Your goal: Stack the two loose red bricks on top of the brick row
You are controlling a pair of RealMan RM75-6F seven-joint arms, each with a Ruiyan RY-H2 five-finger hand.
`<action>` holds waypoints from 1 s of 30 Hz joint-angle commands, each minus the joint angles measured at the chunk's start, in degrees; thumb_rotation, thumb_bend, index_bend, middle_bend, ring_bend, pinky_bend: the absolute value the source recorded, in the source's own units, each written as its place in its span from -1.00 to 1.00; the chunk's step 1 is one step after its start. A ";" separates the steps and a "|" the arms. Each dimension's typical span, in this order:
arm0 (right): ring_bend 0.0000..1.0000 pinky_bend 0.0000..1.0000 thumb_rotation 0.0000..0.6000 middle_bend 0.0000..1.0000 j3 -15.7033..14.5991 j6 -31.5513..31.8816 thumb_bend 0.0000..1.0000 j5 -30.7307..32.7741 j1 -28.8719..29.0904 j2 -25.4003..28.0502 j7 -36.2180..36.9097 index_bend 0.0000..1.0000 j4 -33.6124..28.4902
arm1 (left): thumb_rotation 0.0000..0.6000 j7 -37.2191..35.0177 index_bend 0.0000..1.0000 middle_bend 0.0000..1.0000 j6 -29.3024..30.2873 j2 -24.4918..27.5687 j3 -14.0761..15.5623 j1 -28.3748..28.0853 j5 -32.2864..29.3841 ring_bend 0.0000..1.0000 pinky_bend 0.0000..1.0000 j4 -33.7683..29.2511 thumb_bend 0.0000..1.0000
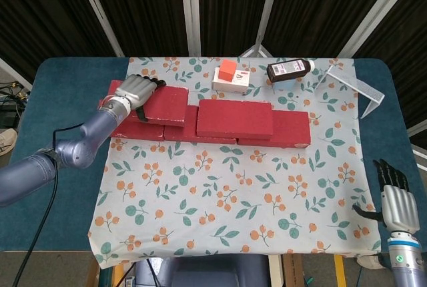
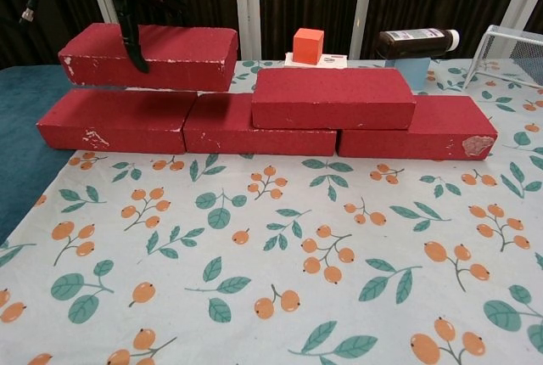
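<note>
A row of three red bricks (image 2: pixel 263 127) lies across the floral cloth (image 1: pixel 233 187). One red brick (image 1: pixel 235 118) (image 2: pixel 333 98) lies stacked on the row, over its middle and right bricks. My left hand (image 1: pixel 135 91) (image 2: pixel 127 4) grips a second red brick (image 1: pixel 165 104) (image 2: pixel 151 58) and holds it just above the row's left end, slightly tilted. In the chest view a thin gap shows under it. My right hand (image 1: pixel 395 203) hangs at the table's front right corner, fingers apart, holding nothing.
Behind the row stand a white box with an orange cube (image 1: pixel 229 69) (image 2: pixel 308 45) on it, a dark bottle (image 1: pixel 290 69) (image 2: pixel 420 42) on its side, and a wire rack (image 1: pixel 357 85) (image 2: pixel 513 51) at the back right. Blue table (image 1: pixel 53 133) borders the cloth.
</note>
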 commanded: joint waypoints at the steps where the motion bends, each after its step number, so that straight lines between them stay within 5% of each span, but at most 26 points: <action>1: -1.00 -1.00 1.00 -0.98 0.00 -0.12 -0.89 -0.01 0.03 0.04 0.05 -1.00 -0.01 | 1.00 -2.82 -0.33 -0.42 -0.58 -1.72 0.73 0.65 2.35 -0.63 -0.58 2.15 -0.88; 30: -1.00 -1.00 1.00 -0.98 0.58 -0.72 -0.89 0.26 -0.16 0.43 1.60 -1.00 0.66 | 1.00 -12.82 -0.33 -0.43 -1.85 -8.31 6.98 -4.54 7.04 -0.63 -0.58 8.46 -0.88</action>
